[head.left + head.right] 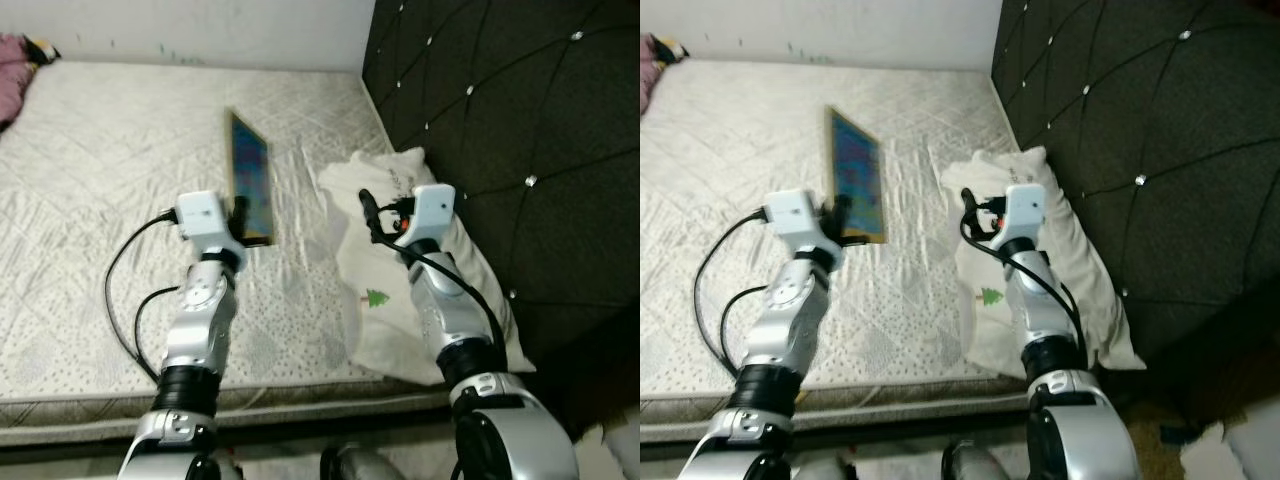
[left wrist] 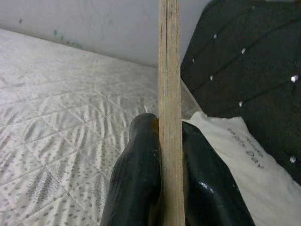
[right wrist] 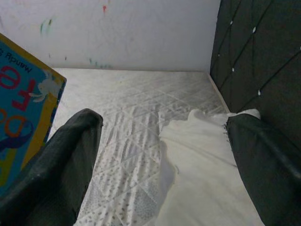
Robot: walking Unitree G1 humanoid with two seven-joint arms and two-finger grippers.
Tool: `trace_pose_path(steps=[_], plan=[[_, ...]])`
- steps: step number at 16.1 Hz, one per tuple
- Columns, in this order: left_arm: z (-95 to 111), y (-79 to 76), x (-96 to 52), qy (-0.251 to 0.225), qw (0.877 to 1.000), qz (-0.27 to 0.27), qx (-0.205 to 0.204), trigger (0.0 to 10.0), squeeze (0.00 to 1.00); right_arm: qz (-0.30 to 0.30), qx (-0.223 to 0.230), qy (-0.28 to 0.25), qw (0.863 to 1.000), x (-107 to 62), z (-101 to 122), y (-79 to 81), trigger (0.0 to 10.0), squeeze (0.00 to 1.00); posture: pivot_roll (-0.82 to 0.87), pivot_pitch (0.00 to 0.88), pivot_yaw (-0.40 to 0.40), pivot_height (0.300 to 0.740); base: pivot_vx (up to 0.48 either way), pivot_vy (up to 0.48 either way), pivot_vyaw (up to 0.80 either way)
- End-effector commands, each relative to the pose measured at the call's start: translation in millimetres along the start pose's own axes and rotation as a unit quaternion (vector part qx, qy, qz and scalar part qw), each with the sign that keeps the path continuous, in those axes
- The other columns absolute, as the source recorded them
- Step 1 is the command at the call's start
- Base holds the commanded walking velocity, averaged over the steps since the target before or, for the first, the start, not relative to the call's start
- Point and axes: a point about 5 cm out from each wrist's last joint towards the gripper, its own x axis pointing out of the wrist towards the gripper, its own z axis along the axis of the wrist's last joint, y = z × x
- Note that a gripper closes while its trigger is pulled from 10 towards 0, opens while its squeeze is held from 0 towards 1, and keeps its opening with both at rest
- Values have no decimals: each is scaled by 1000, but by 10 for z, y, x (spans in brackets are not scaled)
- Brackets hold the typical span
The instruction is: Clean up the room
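Left gripper (image 2: 170,169) clamped on the near edge of the book (image 1: 249,180), held on edge above the mattress (image 1: 90,200), long axis toward the far edge; right gripper (image 3: 160,155) spread over the pillow (image 1: 375,270).

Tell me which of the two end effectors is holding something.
The left end effector: its black fingers are clamped on the edge of the thin book, held upright above the mattress. The right end effector is open over the white pillow.
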Motion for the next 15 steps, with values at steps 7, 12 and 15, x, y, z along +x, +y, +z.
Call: trace_pose_path(steps=[7, 12, 15], plan=[[-69, 191, -289, -10, 999, 38, 17, 10000, 0, 22, 22, 11, 999, -258, -151, 162, 10000, 0, 48, 0, -45, 740, 0, 0, 0], [-121, 205, -443, 3, 999, 47, 1, 10000, 0, 29, 21, 15, 999, -407, -157, 190, 10000, 0, 35, 0, -47, 740, 0, 0, 0], [-110, 178, -449, 4, 999, 42, -2, 10000, 0, 29, 20, 21, 999, -450, -137, 184, 10000, 0, 31, 5, -50, 736, 0, 0, 0]])
